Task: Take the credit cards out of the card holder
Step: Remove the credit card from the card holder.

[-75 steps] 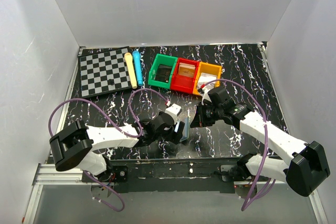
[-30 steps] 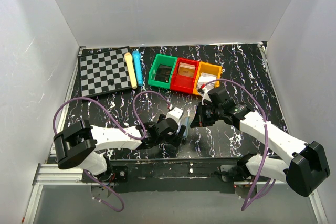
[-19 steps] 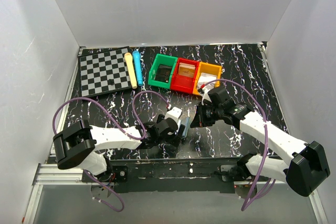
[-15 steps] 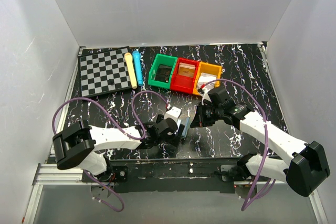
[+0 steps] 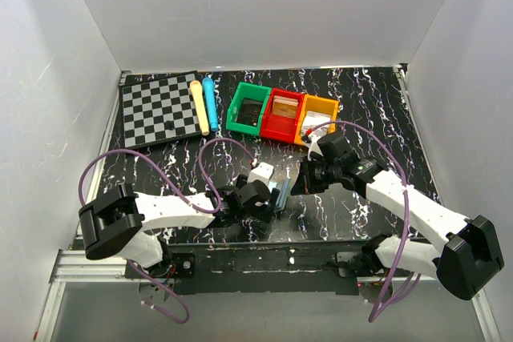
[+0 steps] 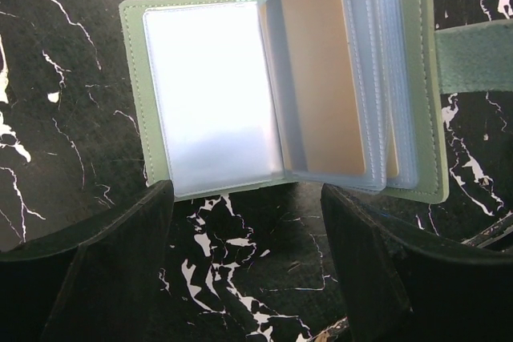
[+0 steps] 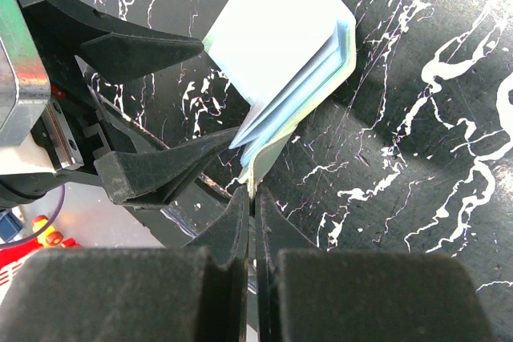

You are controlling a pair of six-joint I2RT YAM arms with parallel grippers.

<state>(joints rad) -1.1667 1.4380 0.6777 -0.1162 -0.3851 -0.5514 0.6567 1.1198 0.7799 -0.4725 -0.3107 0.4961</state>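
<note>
The card holder [image 5: 282, 193] stands on edge between my two grippers, just off the dark marbled table. In the left wrist view it [image 6: 212, 98] lies open like a book, with a pale panel and an empty clear sleeve on the left. A tan-orange credit card [image 6: 325, 70] sits in a middle sleeve, and a teal tab [image 6: 477, 54] sticks out to the right. My left gripper [image 6: 244, 270] is open just short of the holder's lower edge. My right gripper [image 7: 252, 202] is shut on the holder's [image 7: 280, 62] teal tab. The left gripper's fingers [image 7: 168, 167] show beside it.
A green bin [image 5: 248, 107], a red bin [image 5: 282, 114] and an orange bin [image 5: 317, 119] stand in a row behind the grippers. A checkerboard [image 5: 159, 110] lies at the back left, with a yellow cylinder [image 5: 198, 106] and a blue cylinder [image 5: 210, 102] beside it.
My left gripper has edged a little to the left beside the holder, and the holder now stands more open. My right arm has stayed in place, still gripping.
</note>
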